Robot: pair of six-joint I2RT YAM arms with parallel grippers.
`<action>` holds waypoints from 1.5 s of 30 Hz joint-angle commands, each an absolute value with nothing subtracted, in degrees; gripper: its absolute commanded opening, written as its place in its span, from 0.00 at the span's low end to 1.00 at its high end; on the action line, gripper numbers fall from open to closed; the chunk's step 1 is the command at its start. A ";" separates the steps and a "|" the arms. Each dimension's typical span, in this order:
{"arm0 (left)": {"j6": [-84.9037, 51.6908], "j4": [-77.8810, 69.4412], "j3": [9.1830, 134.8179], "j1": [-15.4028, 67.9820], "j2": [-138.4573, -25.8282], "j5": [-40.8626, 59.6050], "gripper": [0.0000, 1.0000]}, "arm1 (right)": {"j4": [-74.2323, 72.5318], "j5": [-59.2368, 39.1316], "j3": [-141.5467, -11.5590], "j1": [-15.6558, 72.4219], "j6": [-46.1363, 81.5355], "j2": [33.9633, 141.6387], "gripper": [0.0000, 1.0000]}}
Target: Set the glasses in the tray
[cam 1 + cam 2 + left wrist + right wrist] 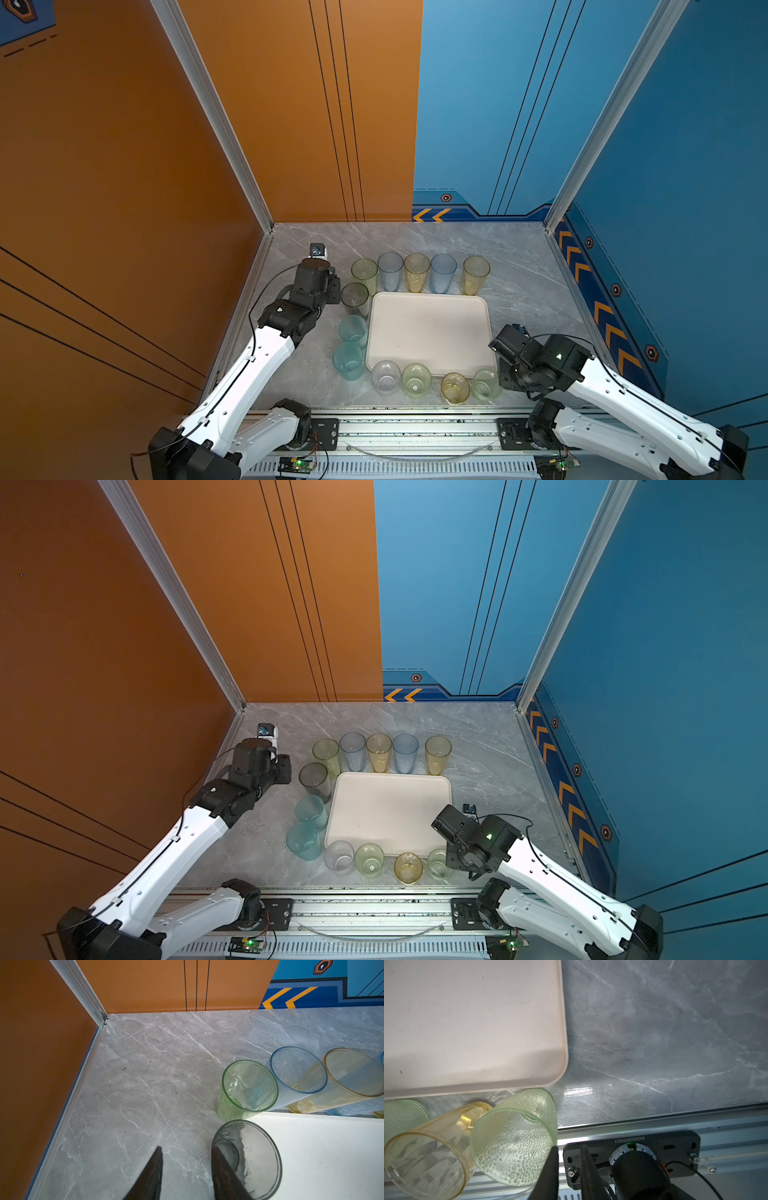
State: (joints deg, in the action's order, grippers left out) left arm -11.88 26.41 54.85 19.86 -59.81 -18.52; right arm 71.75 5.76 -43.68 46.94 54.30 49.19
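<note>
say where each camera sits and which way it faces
Both top views: above the front rail, looking down on the table; left arm, right arm show.
Left wrist: on the left arm, facing the far left corner past the grey glass; left fingers show.
Right wrist: on the right arm, facing the dotted green glass; right fingers show.
All share the tray.

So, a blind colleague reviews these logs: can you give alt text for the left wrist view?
The open, empty left hand hovers beside a smoky grey glass by a corner of the white tray. Beyond stand a green glass, a blue glass and a yellow glass.
</note>
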 commanded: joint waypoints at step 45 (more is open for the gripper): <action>-11.24 25.31 53.15 19.16 -59.06 -16.96 0.41 | 70.27 13.49 -54.50 44.37 49.09 53.13 0.00</action>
